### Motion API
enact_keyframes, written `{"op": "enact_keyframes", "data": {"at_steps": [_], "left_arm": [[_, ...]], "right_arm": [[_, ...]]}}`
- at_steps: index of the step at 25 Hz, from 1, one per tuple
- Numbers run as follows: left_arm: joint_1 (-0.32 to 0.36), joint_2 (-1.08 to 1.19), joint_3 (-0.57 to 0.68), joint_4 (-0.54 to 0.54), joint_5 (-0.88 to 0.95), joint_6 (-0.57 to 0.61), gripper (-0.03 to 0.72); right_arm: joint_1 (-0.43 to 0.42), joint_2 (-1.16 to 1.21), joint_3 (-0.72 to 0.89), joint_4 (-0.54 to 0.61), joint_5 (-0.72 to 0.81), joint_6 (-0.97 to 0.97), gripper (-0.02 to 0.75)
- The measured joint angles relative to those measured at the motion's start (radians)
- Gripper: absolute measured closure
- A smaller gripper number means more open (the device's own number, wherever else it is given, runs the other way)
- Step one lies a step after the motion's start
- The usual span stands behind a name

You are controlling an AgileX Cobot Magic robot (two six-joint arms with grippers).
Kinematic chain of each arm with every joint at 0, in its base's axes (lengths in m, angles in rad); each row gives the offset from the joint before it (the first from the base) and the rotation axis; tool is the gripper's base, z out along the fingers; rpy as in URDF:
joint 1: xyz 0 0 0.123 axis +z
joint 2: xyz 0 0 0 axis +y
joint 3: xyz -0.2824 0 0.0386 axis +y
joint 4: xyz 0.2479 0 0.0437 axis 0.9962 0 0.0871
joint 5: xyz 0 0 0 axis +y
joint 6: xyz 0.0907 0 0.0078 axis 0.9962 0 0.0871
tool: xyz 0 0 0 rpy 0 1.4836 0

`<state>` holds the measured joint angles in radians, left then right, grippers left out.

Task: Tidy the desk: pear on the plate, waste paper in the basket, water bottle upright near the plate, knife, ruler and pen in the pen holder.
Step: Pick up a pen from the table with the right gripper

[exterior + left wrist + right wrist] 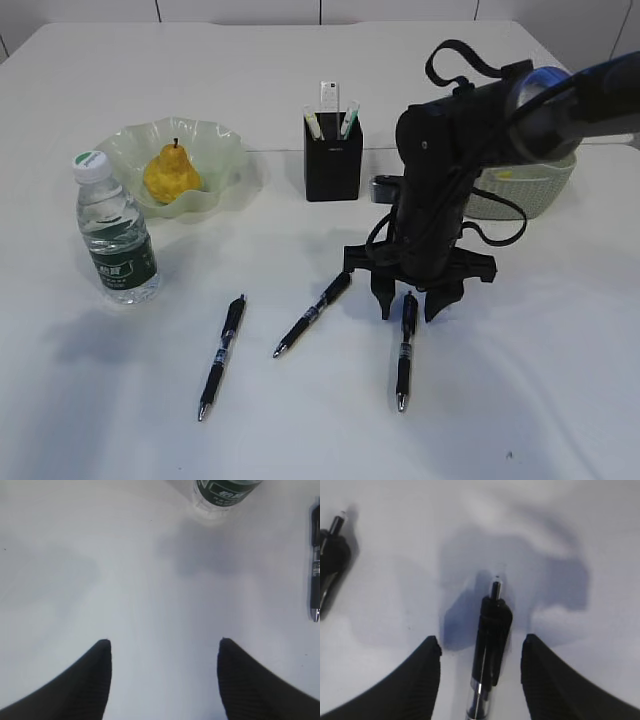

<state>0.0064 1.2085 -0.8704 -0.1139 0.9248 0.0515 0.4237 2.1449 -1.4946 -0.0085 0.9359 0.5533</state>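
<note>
A yellow pear (pixel 172 173) is seen lying in a pale green, wavy-edged glass plate (pixel 225 150) at the rear left of the white worktop (pixel 520 400), and a clear plastic water bottle with a green label and white cap (pixel 114 232) is stood upright just in front of the plate, near it on the left. A black square pen holder (pixel 333 157) is placed behind the middle of the worktop, with a white ruler-like strip and a few pale, green-tipped items held upright in it; which of these is the knife cannot be told. A pale woven basket (pixel 535 187) is partly hidden behind the right arm at the right. Three black retractable pens are laid flat on the front of the worktop, well apart from one another: the left pen (pixel 221 356), the middle pen (pixel 312 314) lying at a slant, and the right pen (pixel 405 350). The right pincer (pixel 408 300) is lowered over the upper end of the right pen, its black fingers (pixel 415 680) spread apart on either side of the pen barrel (pixel 490 645) without being pressed against it, as the right wrist view shows. The left pincer (pixel 162 680) is shown only in the left wrist view, held apart above bare worktop with nothing between its fingertips; the base of the bottle (pixel 220 495) and the left pen (pixel 315 565) are visible beyond it
</note>
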Motion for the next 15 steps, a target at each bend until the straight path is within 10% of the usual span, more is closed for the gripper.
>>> {"op": "enact_keyframes", "data": {"at_steps": [15], "left_arm": [[0.000, 0.000, 0.000, 0.003, -0.020, 0.000, 0.222]], "right_arm": [[0.000, 0.012, 0.000, 0.009, -0.001, 0.002, 0.440]]}}
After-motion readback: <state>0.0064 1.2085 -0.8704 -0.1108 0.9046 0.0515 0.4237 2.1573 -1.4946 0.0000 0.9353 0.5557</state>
